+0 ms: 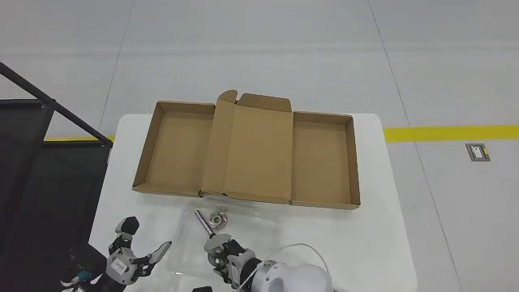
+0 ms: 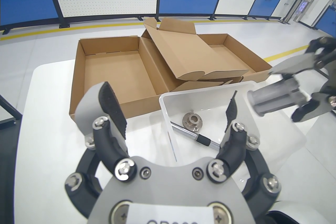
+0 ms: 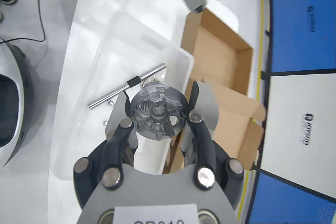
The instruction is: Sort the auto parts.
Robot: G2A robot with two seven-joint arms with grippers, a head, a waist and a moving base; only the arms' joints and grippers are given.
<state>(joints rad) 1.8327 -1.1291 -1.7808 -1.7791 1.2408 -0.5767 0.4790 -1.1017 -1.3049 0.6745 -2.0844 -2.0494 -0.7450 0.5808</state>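
- The right jaws are clamped on a grey, toothed cylindrical metal hub [image 3: 158, 113]. They hold it off the bench, over the inside of the clear plastic tray [image 3: 178, 55] next to the brown cardboard box [image 1: 174, 154].
- The left jaws stand wide apart with nothing between them, at the tray's left end, above the white bench [image 2: 44, 117].
- A slim chrome rod with a black band [image 2: 195, 136] and a small round steel flange [image 2: 193, 121] lie just beside each other in the tray, not yet sorted.
- The box's two outer compartments look bare, and a folded cardboard flap [image 1: 259, 150] rises over the middle one.
- Slip risk: the pads grip the hub on its curved flank, and it looks heavy, so a quick swing could make it twist or drop.
- Snag risk: a low carry could knock the box's front wall and shove the box, and the raised flap could catch the hub.
- Clash risk: both arms are near the tray, so a left reach for the rod could meet the right arm.
- Sorting risk: nothing marks which compartment takes the hub.
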